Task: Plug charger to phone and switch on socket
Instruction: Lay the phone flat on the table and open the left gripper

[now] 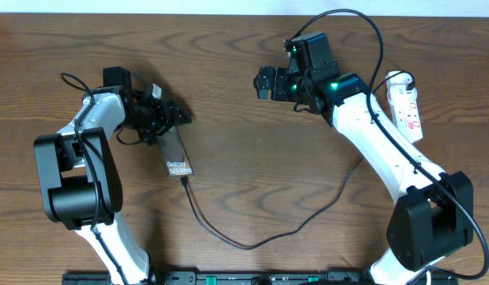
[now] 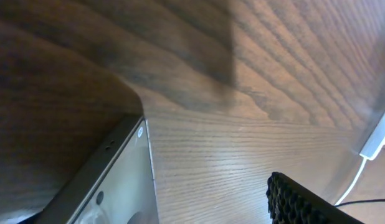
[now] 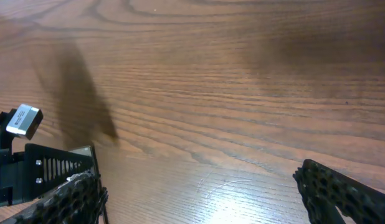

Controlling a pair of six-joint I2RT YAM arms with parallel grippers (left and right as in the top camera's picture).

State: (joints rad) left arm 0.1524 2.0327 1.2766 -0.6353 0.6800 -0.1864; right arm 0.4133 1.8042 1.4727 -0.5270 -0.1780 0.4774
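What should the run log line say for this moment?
left gripper open at phone | right gripper open over table | charger reaches phone, plugged unclear | socket untouched

Glossy wood-grain table (image 3: 211, 93), matt phone (image 1: 178, 157), white plastic socket (image 1: 408, 107).

Legible text: one item only.

Flat brown rectangular phone (image 1: 176, 152), overhead view: white lettering "Galaxy S25 Ultra" in two lines on its face. It sits toward the end nearer the bottom of the picture and runs across the slab's width.

White oblong power strip (image 1: 408, 107), overhead view: small red marks on its top face, too small to read.

Small white tag (image 3: 23, 120), right wrist view, left edge: dark print lines, not legible.
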